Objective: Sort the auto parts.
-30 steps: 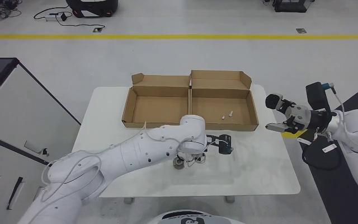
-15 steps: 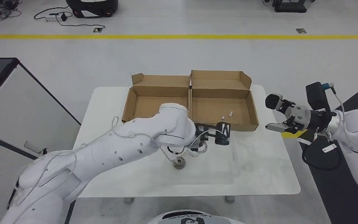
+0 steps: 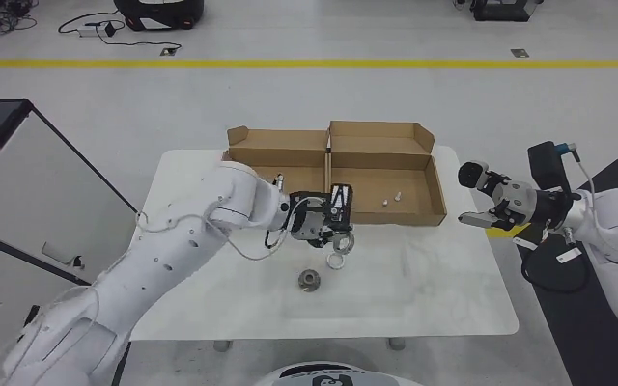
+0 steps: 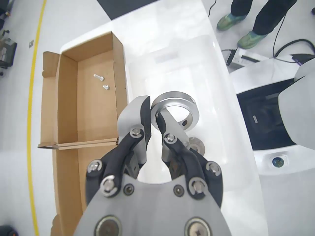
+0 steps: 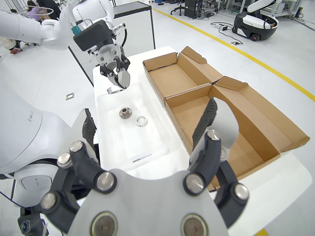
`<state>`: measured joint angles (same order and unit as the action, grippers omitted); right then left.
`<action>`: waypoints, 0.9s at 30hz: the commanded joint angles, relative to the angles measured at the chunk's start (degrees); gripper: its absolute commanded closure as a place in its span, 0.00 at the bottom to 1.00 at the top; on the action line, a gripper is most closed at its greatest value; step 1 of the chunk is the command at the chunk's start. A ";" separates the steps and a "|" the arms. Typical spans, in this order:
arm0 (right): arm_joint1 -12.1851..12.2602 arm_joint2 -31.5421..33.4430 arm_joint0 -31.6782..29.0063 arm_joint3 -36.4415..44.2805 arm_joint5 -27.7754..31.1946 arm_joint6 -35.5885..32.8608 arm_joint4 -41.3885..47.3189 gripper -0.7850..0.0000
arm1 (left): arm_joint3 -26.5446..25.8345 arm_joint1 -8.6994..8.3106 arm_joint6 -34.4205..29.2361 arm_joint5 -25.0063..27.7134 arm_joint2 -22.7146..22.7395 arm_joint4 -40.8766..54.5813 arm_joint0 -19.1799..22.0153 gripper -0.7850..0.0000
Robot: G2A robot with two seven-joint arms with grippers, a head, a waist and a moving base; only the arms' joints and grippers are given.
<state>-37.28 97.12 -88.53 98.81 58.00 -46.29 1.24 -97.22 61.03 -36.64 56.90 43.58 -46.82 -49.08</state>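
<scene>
My left gripper [image 4: 152, 114] is shut on a silver ring [image 4: 173, 110], one finger inside the ring and one outside. It holds the ring above the table, just in front of the cardboard boxes [image 3: 329, 183]; the gripper [image 5: 118, 84] and ring [image 5: 114, 90] also show in the right wrist view. A second silver ring [image 3: 337, 259] and a flanged hub [image 3: 309, 280] lie on the table below. The right box [image 3: 386, 183] holds two bolts [image 4: 99, 76]; the left box [image 3: 268, 185] is bare. My right gripper [image 3: 473, 198] hangs open off the table's right edge.
The ring [image 5: 141, 121] and hub [image 5: 125, 112] sit in a shallow clear tray [image 5: 157, 149] on the white table [image 3: 435, 280]. Both box lids stand open at the back. Bare tabletop lies to the right and left of the tray.
The left arm has swung left and toward the boxes, carrying its gripper from right of the hub to a spot in front of the box divider. The right arm stayed still.
</scene>
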 commanded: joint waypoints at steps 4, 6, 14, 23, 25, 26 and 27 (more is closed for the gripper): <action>0.00 0.00 0.00 0.00 0.00 0.00 -0.01 0.00 | -0.34 -1.32 17.48 1.10 4.33 -6.12 -4.01 1.00; 0.00 0.00 0.00 0.00 0.00 0.00 -0.01 0.00 | -0.94 -1.98 25.03 1.10 5.55 -8.96 -5.12 1.00; 0.00 0.00 0.00 0.00 0.00 0.00 -0.01 0.00 | -0.55 -5.03 54.56 1.10 8.12 -23.97 -7.23 1.00; 0.00 0.00 0.00 0.00 0.00 0.00 -0.01 0.00 | 2.68 -7.70 82.44 1.05 11.84 -40.80 -8.53 1.00; 0.00 0.00 0.00 0.00 0.00 0.00 -0.01 0.00 | 2.76 -8.02 85.09 -1.07 12.36 -42.13 -9.02 1.00; 0.00 0.00 0.00 0.00 0.00 0.00 -0.01 0.00 | 2.70 -8.22 85.98 -1.96 12.50 -42.29 -9.22 1.00; 0.00 0.00 0.00 0.00 0.00 0.00 -0.01 0.00 | 2.60 -8.46 86.88 -2.85 12.76 -42.43 -9.32 1.00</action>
<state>-37.28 97.12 -88.53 98.81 58.00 -46.29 1.24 -94.47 52.82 49.22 55.24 56.13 -89.19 -58.26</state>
